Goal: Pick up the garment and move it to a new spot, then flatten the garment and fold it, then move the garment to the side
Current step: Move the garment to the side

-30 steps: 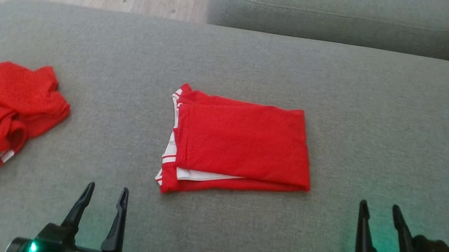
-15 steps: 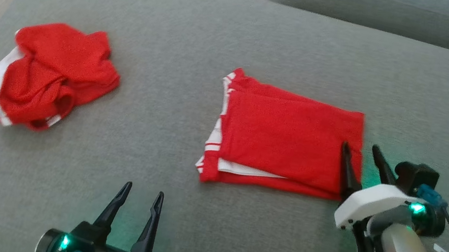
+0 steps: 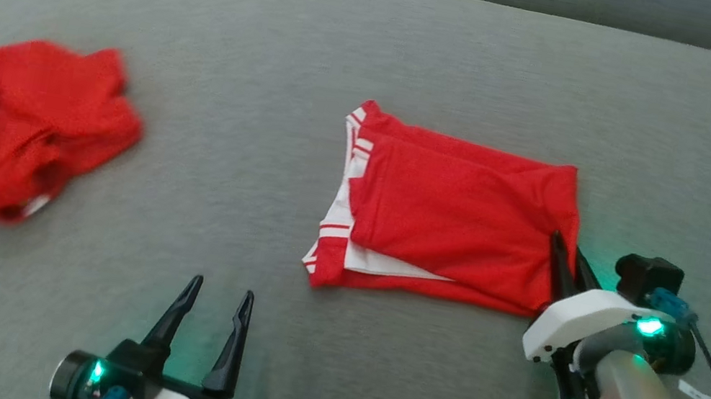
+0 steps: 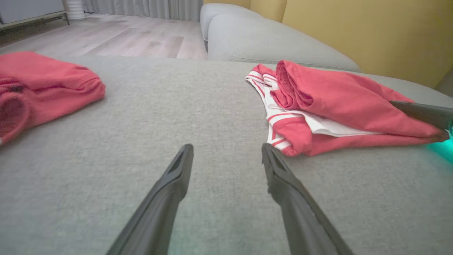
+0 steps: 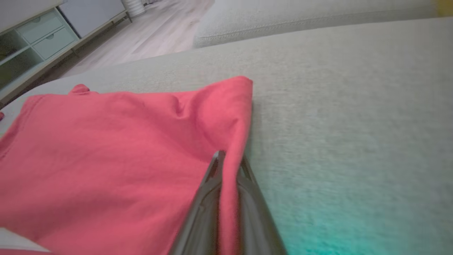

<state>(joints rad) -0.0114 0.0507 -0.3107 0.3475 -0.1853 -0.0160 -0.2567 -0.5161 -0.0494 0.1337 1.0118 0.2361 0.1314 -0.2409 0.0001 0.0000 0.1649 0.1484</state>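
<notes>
On the grey sofa cushion [image 3: 425,51], you've got the folded red garment [image 3: 456,210] lying flat near the middle, white-striped hem facing left, layers stacked. Your right gripper [image 3: 568,244] sits at its right edge, fingers nearly together, pinching a ridge of the red fabric between them; the cloth bunches up slightly at that pinch. Your left gripper [image 3: 221,287] hovers over bare cushion in front of the garment's left end, fingers spread wide, touching nothing. A second red garment [image 3: 31,128], crumpled, lies well apart at the cushion's left end.
</notes>
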